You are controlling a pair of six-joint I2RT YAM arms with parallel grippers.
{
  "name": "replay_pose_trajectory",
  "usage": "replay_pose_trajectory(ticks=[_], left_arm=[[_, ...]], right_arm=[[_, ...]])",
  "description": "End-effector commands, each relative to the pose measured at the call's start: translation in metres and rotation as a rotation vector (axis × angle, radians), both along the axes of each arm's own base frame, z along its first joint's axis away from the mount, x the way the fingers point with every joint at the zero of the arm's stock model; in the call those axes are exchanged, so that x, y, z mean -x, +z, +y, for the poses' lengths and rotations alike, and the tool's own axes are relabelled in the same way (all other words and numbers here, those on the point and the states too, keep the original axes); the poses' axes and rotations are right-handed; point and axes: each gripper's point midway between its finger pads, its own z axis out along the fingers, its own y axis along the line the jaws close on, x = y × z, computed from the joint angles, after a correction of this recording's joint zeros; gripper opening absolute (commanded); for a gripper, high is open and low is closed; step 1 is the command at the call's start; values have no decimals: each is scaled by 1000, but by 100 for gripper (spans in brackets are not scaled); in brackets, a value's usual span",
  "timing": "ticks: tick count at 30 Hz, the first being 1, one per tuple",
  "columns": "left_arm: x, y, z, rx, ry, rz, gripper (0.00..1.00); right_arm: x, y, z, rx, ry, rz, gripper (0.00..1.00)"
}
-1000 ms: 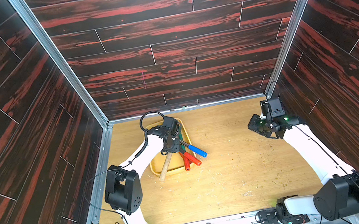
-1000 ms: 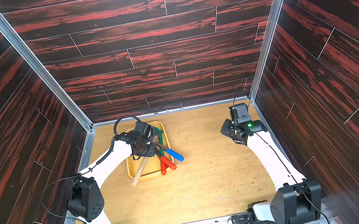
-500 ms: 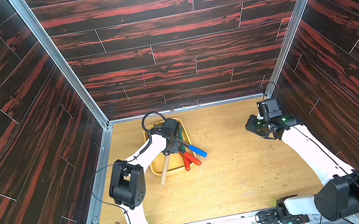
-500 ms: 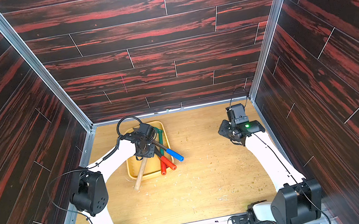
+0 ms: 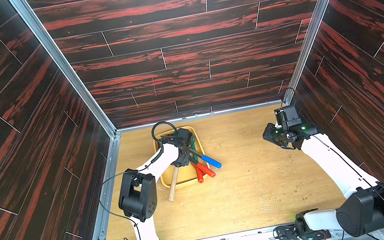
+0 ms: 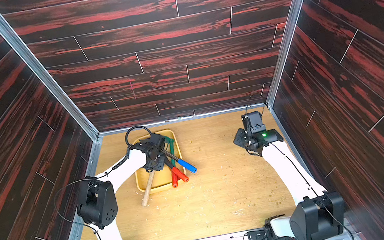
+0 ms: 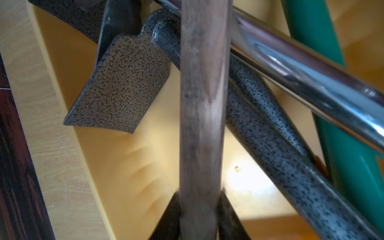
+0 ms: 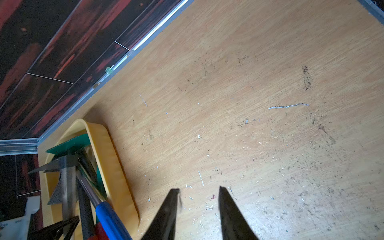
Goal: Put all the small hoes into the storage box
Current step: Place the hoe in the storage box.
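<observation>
The small hoe has a plain wooden handle (image 5: 173,185) (image 6: 147,190). My left gripper (image 5: 181,155) (image 7: 199,193) is shut on this handle (image 7: 201,104) above the yellow storage box (image 5: 186,183) (image 6: 160,188). The handle's free end sticks out past the box's front rim over the table. Its head is hidden under the gripper in both top views. In the left wrist view the handle crosses above other hoes' shafts and the box floor (image 7: 124,166). My right gripper (image 5: 272,135) (image 8: 199,188) is open and empty, far to the right near the wall.
Other hoes lie in the box: one with a blue grip (image 5: 211,161), two with red grips (image 5: 205,170), a green one (image 7: 311,31), and a speckled grey blade (image 7: 120,87). Their grips overhang the box's right front corner. Dark walls enclose the wooden table (image 5: 251,190).
My left arm has shifted and the wooden handle's free end has slid a little toward the front. The right gripper has drifted slightly left. Both grippers' openings look unchanged.
</observation>
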Motion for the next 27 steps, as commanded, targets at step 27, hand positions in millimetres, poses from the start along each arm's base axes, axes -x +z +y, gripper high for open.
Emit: replay_pose_trajectory(ticks=[27], left_arm=[[-1, 111, -18, 151, -75, -146, 8]], right_arm=[[-3, 9, 0, 6, 0, -21, 37]])
